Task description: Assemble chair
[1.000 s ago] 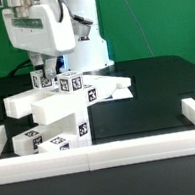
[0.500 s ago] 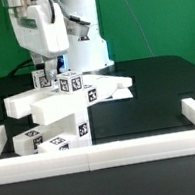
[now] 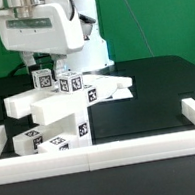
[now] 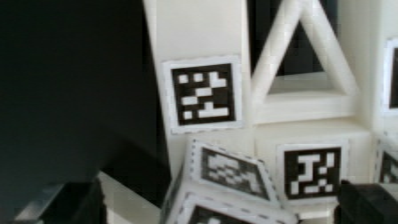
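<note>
1. Since the earlier frames the gripper [image 3: 42,65] has opened its jaws above the chair [image 3: 62,109].
2. Its jaws are released.
3. The chair stands on the desk [image 3: 157,102], just behind the border rail [image 3: 104,157].
4. The wrist view shows its tags [image 4: 203,94] close up.

No readable text, brands or numbers. Only black-and-white square tags on the chair [image 3: 57,110] parts, patterns not letters. Wrist view shows the tags [image 4: 205,94] close up: blocky code marks, blurred, nothing legible.
</note>
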Controlling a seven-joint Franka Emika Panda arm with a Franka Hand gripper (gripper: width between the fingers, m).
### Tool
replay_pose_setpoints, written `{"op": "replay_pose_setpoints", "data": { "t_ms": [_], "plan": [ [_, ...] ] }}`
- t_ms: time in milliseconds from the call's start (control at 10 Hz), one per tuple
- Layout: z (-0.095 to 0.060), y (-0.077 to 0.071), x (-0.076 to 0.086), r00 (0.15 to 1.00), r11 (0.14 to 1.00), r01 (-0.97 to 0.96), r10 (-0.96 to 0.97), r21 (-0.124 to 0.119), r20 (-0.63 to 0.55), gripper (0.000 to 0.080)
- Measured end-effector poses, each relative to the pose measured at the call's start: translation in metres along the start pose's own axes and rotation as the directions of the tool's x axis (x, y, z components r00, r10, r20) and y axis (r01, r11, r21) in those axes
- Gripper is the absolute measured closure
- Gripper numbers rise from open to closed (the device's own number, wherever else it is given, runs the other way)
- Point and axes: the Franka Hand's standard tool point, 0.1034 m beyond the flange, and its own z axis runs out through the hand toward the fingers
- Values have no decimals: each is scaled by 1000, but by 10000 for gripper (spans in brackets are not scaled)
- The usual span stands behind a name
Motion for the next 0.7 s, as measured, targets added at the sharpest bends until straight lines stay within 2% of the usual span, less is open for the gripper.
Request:
{"op": "replay_pose_setpoints", "data": {
  "t_ms": [300, 700],
  "plan": [
    [0, 0, 1, 966, 966, 259, -259, -10, -3, 151],
    [-1, 2, 3, 842, 842, 539, -539, -13, -6, 151]
  ]
}}
